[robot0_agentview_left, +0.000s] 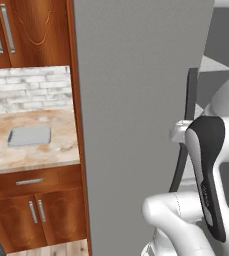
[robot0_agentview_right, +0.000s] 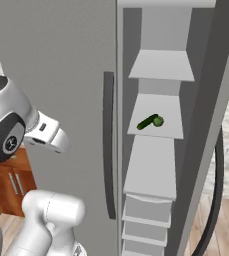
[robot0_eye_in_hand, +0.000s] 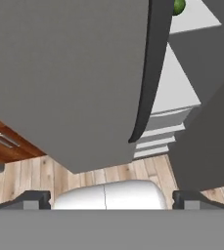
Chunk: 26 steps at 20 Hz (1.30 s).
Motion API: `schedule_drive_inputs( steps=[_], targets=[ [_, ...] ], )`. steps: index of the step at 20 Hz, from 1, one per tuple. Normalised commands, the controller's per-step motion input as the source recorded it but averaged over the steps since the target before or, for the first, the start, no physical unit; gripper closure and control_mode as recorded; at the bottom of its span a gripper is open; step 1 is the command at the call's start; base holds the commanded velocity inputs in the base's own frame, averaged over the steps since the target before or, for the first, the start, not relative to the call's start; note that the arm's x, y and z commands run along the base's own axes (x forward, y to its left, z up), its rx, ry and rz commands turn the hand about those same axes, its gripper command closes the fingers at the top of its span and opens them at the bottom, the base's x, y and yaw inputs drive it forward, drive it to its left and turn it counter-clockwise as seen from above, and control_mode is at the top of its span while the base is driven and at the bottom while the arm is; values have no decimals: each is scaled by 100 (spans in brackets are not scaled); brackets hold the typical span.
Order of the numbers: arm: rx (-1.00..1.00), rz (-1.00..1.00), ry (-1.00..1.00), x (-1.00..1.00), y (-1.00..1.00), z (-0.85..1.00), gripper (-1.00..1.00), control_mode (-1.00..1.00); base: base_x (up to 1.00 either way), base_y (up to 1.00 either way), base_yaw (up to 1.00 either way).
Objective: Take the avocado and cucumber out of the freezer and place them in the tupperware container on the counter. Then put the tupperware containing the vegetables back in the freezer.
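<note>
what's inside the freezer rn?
Through the open side of the freezer, the cucumber lies beside a round green item on a middle shelf. Other visible shelves look bare; the door hides the rest.

The counter carries the tupperware container, lying flat near the brick backsplash. Inside the freezer, a pale shelf carries the cucumber, with a small round green item touching its end.

Matt grey beside polished stone

We see the freezer matt (its handle too), the counter marbled stone, the cucumber glossy.
</note>
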Motion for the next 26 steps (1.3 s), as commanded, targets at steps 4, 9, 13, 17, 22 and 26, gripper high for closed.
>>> schedule_drive_inputs(
  steps=[4,9,13,17,22,26],
  targets=[
    [0,0,0,0,0,0,-100,100,0,-24,-3],
    [0,0,0,0,0,0,-100,100,1,-50,-2],
    [0,0,0,0,0,0,-100,100,33,-42,0],
    [0,0,0,0,0,0,-100,100,69,-23,0],
    [0,0,0,0,0,0,-100,100,75,-27,0],
    [0,0,0,0,0,0,-100,100,31,-53,0]
  ],
)
